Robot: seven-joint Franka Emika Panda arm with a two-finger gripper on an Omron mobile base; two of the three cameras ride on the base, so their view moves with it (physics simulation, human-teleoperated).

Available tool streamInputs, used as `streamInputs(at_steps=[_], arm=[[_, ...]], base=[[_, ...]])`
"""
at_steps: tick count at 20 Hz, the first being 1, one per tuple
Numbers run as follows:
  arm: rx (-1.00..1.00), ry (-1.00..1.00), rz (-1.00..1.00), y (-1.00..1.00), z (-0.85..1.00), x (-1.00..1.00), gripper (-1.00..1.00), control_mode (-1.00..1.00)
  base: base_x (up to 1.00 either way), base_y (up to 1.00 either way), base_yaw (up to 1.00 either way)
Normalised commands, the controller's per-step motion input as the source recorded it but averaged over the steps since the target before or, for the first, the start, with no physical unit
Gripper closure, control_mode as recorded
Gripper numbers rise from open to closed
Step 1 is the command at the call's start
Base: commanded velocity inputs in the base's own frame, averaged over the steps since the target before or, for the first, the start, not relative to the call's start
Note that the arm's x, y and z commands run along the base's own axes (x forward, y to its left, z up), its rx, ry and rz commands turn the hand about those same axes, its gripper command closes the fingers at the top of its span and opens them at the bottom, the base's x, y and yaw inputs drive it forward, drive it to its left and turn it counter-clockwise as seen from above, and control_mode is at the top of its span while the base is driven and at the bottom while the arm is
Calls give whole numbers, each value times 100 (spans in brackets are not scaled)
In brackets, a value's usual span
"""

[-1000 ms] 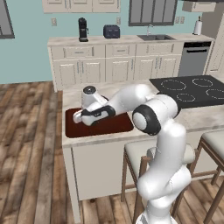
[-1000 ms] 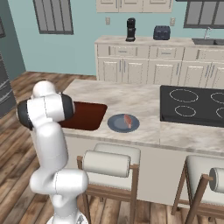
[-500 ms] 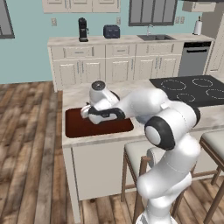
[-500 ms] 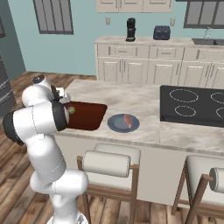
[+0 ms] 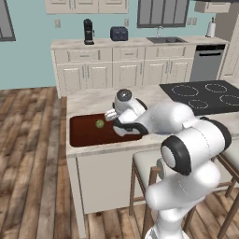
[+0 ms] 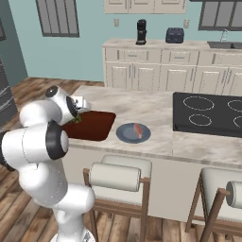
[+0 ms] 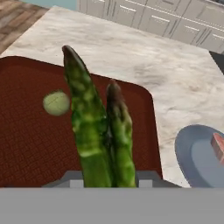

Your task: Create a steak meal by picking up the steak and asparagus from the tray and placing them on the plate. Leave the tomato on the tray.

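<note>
**Asparagus held above the tray**

Between the two-finger gripper (image 7: 109, 181) tips, the dark-green asparagus stalk bundle (image 7: 99, 131) is clamped, its spears pointing away from the hand above the dark reddish-brown rectangular tray (image 7: 26, 144). On the tray lies the small round yellowish-green tomato (image 7: 56, 103), apart from the stalks. Just beside the tray on the pale marble counter (image 6: 142, 106) sits the round grey-blue plate (image 6: 124, 134), carrying the pinkish steak slab (image 6: 138, 130).

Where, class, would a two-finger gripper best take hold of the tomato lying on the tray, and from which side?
Probably from above, closing across the widest middle of the tomato. It is a small round ball lying alone on the flat tray, clear of the rim, so its sides are free; a low grip would likely squeeze it out.
</note>
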Motion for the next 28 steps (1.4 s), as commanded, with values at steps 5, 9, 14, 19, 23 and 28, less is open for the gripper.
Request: streamInputs(at_steps=[5,9,14,19,23,28], arm=[[0,-10,-13,-81,28,0,100,-100],[1,-1,-11,-90,7,0,100,-100],[4,0,-1,-90,0,-3,100,-100],[4,6,0,-71,0,0,100,-100],[2,10,4,-50,0,-1,100,-100],[0,10,8,-33,0,0,100,-100]], base=[[0,0,0],[0,0,0],[0,0,0],[0,0,0],[0,0,0],[0,0,0]])
